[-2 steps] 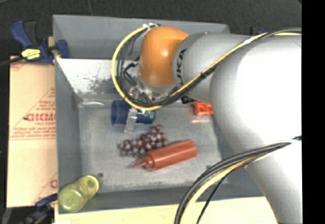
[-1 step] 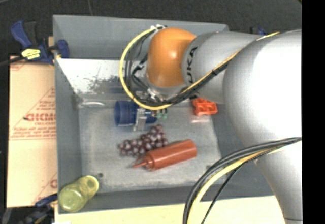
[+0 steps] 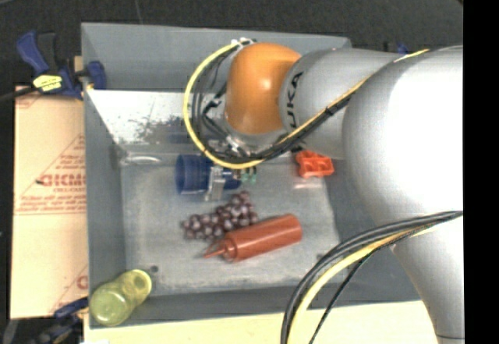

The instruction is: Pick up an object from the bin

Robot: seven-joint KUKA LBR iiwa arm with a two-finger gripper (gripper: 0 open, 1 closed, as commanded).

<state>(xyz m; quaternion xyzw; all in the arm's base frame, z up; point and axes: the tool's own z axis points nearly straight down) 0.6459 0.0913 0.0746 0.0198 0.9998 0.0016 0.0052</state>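
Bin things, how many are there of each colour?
Blue cup: 1
Purple grape bunch: 1
Red squeeze bottle: 1
Orange block: 1
Yellow cup-like thing: 1
Total: 5

A cup point(image 3: 189, 174) lies behind a grape bunch point(image 3: 222, 219), a bottle point(image 3: 259, 238) against the bunch's near side. A block point(image 3: 313, 164) sits right, a cylinder point(image 3: 121, 297) in the bin's point(image 3: 103, 186) near-left corner.
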